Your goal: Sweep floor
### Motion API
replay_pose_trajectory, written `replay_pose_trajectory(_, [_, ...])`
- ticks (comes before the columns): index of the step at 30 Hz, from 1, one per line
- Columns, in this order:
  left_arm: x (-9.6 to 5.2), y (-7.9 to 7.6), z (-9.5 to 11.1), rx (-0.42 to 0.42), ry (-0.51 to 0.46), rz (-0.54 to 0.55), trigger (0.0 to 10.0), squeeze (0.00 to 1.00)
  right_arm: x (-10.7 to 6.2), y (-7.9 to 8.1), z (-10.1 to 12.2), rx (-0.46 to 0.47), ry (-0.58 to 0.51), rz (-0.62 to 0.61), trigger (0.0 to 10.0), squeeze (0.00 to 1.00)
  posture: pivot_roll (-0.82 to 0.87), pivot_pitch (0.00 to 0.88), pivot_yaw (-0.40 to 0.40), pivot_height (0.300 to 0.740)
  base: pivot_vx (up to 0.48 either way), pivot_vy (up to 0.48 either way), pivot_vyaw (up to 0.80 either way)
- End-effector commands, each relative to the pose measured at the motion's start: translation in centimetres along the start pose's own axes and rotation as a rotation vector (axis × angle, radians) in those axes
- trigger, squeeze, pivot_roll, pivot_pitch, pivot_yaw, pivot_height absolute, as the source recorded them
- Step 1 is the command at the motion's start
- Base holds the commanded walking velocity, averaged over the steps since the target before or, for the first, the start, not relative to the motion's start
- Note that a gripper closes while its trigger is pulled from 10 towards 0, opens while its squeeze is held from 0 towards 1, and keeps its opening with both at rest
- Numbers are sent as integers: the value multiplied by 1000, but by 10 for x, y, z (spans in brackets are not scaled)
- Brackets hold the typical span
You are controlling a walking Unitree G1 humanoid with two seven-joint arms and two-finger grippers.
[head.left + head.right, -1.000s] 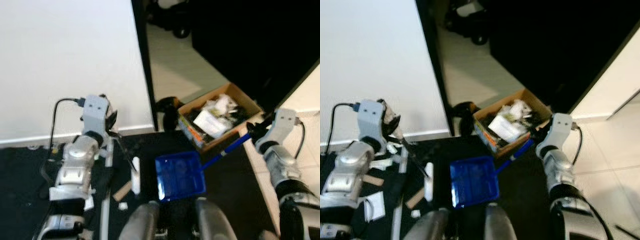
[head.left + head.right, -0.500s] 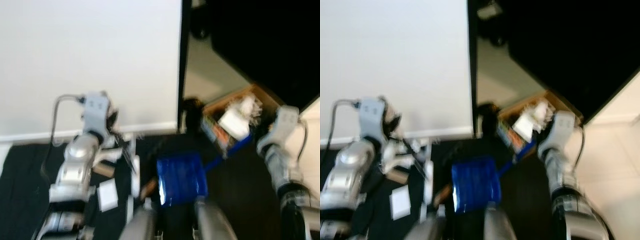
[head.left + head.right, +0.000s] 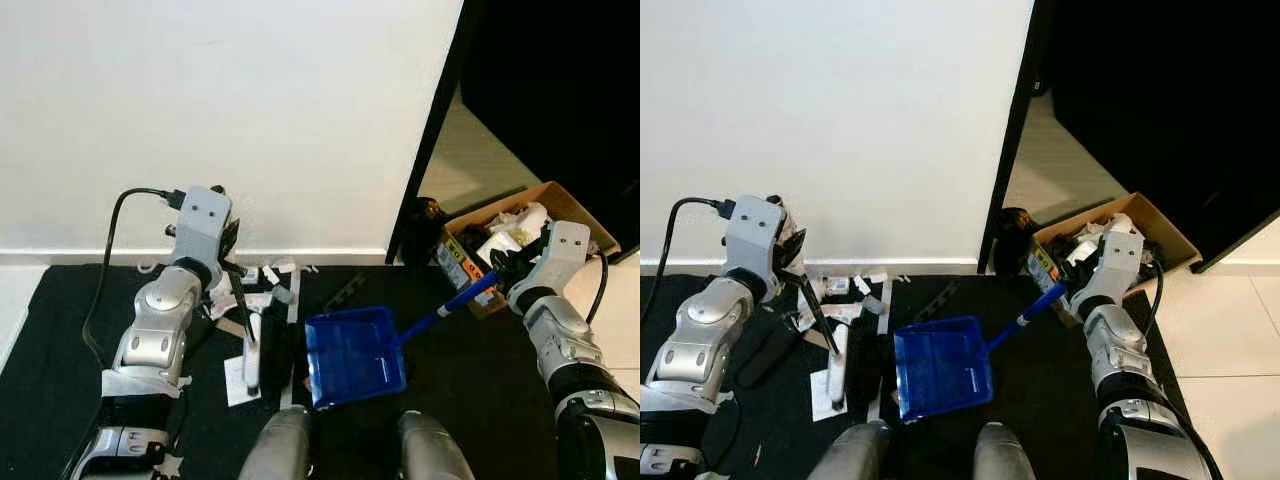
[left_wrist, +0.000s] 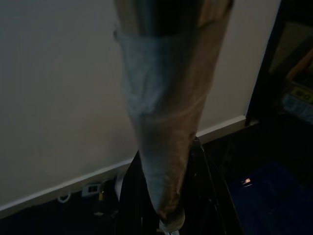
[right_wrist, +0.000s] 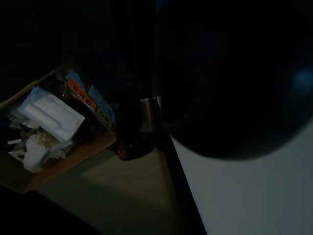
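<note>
Our view swings left: the left tool (image 3: pixel 228 262) is clamped on the silver broom pole (image 3: pixel 243 300), the right tool (image 3: pixel 498 268) grips the blue plastic dustpan (image 3: pixel 353 355) at 6 o'clock, and paper scraps (image 3: pixel 262 278) wait at 9.

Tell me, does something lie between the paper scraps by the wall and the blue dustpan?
Yes: the broom lies on the dark mat between the paper scraps and the blue dustpan, beside the pan's left edge. Nothing else visible blocks the way.

The broom head (image 3: pixel 254 350) now rests amid paper scraps (image 3: pixel 240 300) left of the blue dustpan (image 3: pixel 352 355).
</note>
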State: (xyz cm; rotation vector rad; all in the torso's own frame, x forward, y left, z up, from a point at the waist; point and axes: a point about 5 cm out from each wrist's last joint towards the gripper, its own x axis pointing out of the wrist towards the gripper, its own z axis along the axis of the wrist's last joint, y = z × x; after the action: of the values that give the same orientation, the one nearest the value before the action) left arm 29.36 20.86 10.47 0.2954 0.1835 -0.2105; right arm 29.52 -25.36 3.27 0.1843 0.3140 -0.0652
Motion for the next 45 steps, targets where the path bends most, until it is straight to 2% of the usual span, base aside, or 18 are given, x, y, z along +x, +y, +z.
replay_pose_trajectory(1, [2,1,6,-8,-28,3,10000,0,-1,-7,9,-6,-38,-23,0,0,60,33,-2,740,0,0,0])
replay_pose_trajectory(3, [2,3,6,-26,-28,24,10000,0,-1,-8,9,-7,-38,-25,0,0,60,34,-2,740,0,0,0])
replay_pose_trajectory(12, [0,16,7,67,-54,64,10000,0,3,-1,14,4,-55,-7,0,0,61,37,-2,740,0,0,0])
replay_pose_trajectory(15, [-3,21,4,100,-44,46,10000,0,4,1,15,5,-56,-4,0,0,62,38,-4,740,0,0,0])
replay_pose_trajectory(17, [-7,28,0,167,-21,23,10000,0,4,2,15,2,-58,-11,0,0,65,41,-7,740,0,0,0])
replay_pose_trajectory(18, [-7,28,0,167,-21,23,10000,0,4,2,15,2,-58,-11,0,0,65,41,-7,740,0,0,0])
replay_pose_trajectory(20, [-10,32,-3,241,2,-14,10000,0,5,0,16,-21,-56,-31,0,0,67,43,-8,740,0,0,0])
replay_pose_trajectory(22, [-12,36,-8,268,25,-48,10000,0,6,-4,19,-52,-50,-58,0,0,65,48,-8,740,0,0,0])
replay_pose_trajectory(27, [-13,44,-9,293,35,-53,10000,0,8,-13,28,-66,-54,-110,0,0,63,57,-9,740,0,0,0])
replay_pose_trajectory(31, [-10,45,-12,313,41,-64,10000,0,10,-14,31,-46,-52,-136,0,0,61,71,-7,740,0,0,0])
replay_pose_trajectory(38, [-4,41,-20,309,49,-74,10000,0,15,-2,26,-78,-23,-131,0,0,58,121,-14,740,0,0,0])
replay_pose_trajectory(45, [0,35,-25,347,57,-120,10000,0,15,3,20,-151,9,-109,0,0,55,205,-29,740,0,0,0])
